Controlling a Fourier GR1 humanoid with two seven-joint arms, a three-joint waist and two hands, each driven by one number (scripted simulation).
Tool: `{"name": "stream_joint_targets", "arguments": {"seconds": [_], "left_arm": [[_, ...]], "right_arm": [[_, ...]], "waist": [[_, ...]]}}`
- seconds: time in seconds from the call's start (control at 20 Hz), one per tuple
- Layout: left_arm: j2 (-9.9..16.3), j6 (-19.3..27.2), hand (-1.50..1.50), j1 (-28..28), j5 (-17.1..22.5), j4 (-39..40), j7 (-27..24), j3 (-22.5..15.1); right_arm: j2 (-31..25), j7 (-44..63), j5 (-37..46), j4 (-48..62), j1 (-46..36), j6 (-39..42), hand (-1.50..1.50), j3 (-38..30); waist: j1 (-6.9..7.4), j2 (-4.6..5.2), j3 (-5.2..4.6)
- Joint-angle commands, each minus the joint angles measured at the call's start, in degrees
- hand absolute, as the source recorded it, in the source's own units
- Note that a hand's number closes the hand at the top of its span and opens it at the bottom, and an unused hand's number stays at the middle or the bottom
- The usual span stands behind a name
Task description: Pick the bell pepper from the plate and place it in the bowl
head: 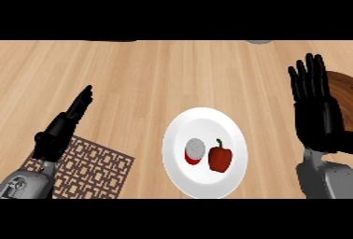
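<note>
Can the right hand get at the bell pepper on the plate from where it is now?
Probably yes. The right hand is open, fingers straight, just right of the white plate, and nothing lies between it and the red bell pepper. The only close neighbour is a small red-and-white can on the pepper's far side.

A red bell pepper point(220, 159) is lying on a white plate point(204, 122) beside a small red-and-white can point(195, 151). The right hand point(316, 112) is hovering open over a brown bowl point(341, 84); the left hand point(60, 129) is showing open above a patterned mat point(96, 170) on the wooden desk point(172, 74).
</note>
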Motion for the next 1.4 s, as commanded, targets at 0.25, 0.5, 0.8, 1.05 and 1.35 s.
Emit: {"name": "stream_joint_targets", "arguments": {"seconds": [0.25,0.5,0.8,1.05,1.35], "left_arm": [[-0.46,9.89,0.0,-2.32,1.53,0.41,4.37,10.01],[0.33,8.93,0.0,2.78,3.85,0.59,3.99,11.69],[0.18,8.66,0.0,4.44,4.18,-2.37,5.43,11.18],[0.99,8.98,0.0,2.97,3.9,-5.79,8.35,11.41],[-1.3,8.37,0.0,1.67,3.32,-6.23,9.22,9.45]], "right_arm": [[-13.12,7.99,24.04,-10.71,-2.19,-5.77,1.5,7.82],[-14.49,19.1,38.38,-1.08,17.63,-18.33,-1.5,6.14],[-9.6,28.06,59.18,-13.88,30.85,-24.7,-1.5,20.17],[-5.23,41.9,77.15,-26.19,40.44,-23.37,-1.5,25.52],[1.53,60.48,92.42,-38.11,28.29,0.78,-1.5,30.53]], "waist": [[-2.13,-1.0,0.95],[-6.2,-1.64,0.65],[-4.82,-1.35,0.81],[-3.43,-0.71,1.06],[-1.26,-0.12,1.08]]}}
